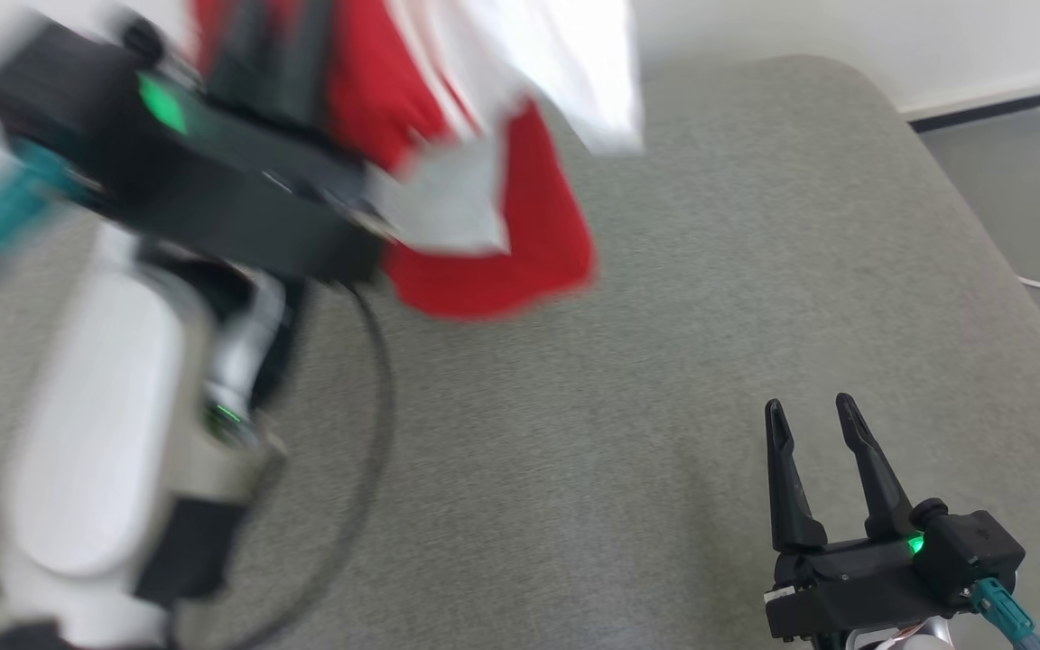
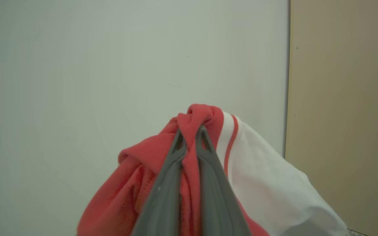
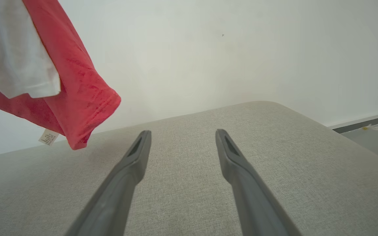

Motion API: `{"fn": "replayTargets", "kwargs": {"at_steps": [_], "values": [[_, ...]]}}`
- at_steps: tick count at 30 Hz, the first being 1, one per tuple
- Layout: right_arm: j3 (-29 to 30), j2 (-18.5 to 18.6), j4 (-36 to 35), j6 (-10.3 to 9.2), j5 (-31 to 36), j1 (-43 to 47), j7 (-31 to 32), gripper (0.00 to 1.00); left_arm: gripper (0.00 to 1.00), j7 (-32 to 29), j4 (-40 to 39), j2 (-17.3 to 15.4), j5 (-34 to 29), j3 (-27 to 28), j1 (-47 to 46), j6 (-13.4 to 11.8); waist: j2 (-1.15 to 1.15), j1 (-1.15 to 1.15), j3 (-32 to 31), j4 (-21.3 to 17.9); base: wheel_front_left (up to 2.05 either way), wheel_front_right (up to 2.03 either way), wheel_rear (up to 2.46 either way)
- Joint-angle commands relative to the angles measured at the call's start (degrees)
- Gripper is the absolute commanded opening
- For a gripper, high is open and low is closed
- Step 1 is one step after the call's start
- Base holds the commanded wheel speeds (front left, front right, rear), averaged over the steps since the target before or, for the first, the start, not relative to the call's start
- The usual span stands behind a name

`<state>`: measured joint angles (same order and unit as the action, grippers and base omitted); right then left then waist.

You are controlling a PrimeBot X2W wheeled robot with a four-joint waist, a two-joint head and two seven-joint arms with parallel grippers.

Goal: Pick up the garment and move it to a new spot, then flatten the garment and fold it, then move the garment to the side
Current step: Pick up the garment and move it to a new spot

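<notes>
- Clearly, the left gripper [image 2: 190, 132] is clenched on the garment [image 2: 143, 157]: its two dark fingers lie almost together, and a bunched red fold is pinched between them near the tips.
- In the left wrist view, red cloth falls down on the left side of the fingers. A white part with a thin red stripe falls on the right side. Behind are a pale wall [image 2: 94, 65] and a beige panel [image 2: 340, 98].
- In the head view, the left arm [image 1: 96, 433] is raised. Its pale forearm stands up from the lower left, and the dark wrist block lies across the upper left, toward the cloth. This part is blurred, so the fingers cannot be made out there.
- The garment hangs in the air from this gripper, at the top of the head view, over the far part of the grey cushion [image 1: 664, 406]. In the right wrist view its lowest red corner is clear of the cushion.
- A small white label [image 3: 48, 136] hangs from the lower red edge.
- The right gripper [image 1: 813, 415] is low at the lower right of the head view. Its fingers point forward over the cushion and are spread wide, with nothing between them. It is well apart from the garment.
- A black cable [image 1: 376, 361] curves beside the left forearm.
</notes>
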<state>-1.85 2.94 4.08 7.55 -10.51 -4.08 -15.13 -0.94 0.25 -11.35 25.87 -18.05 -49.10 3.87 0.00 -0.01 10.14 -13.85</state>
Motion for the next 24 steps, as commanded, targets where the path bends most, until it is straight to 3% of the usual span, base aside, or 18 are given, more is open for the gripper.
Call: {"fn": "replayTargets", "kwargs": {"at_steps": [1,9,20,21,22,24], "values": [[-0.22,-0.12,-0.02,-0.12,-0.29,0.09,-0.04,1.00,0.00,-0.28,-0.56,0.71,0.55,-0.90,2.60,-0.50,0.00,0.01,0.23,-1.61,0.00,0.00,0.00],[-1.17,-0.10,0.68,-0.12,-0.90,-0.67,-0.03,1.00,0.00,2.26,3.63,2.17,-0.60,-4.84,12.98,-1.78,0.00,0.01,0.97,-3.32,0.00,0.00,0.00],[-0.79,-0.10,2.12,-0.12,-0.51,-0.89,-0.03,1.00,0.00,9.90,23.49,3.27,-1.71,-8.55,21.68,-0.96,0.00,0.01,0.73,-2.21,0.00,0.00,0.00],[-0.74,-0.11,2.22,-0.12,-0.46,-0.75,-0.03,1.00,0.57,10.80,24.11,3.64,-1.71,-8.62,21.40,-1.00,0.00,0.01,0.46,-1.79,0.00,0.00,0.00],[-0.50,-0.10,2.27,-0.12,-0.47,-0.52,-0.03,1.00,1.00,11.48,24.59,3.93,-1.74,-8.86,21.07,-0.79,0.00,0.01,0.10,-1.26,0.00,0.00,0.00],[-0.64,-0.10,2.34,-0.12,-0.58,0.01,-0.03,1.00,1.00,12.69,24.86,4.13,-2.07,-8.89,20.22,-0.55,0.00,0.01,-0.72,-0.28,0.00,0.00,0.00]]}}
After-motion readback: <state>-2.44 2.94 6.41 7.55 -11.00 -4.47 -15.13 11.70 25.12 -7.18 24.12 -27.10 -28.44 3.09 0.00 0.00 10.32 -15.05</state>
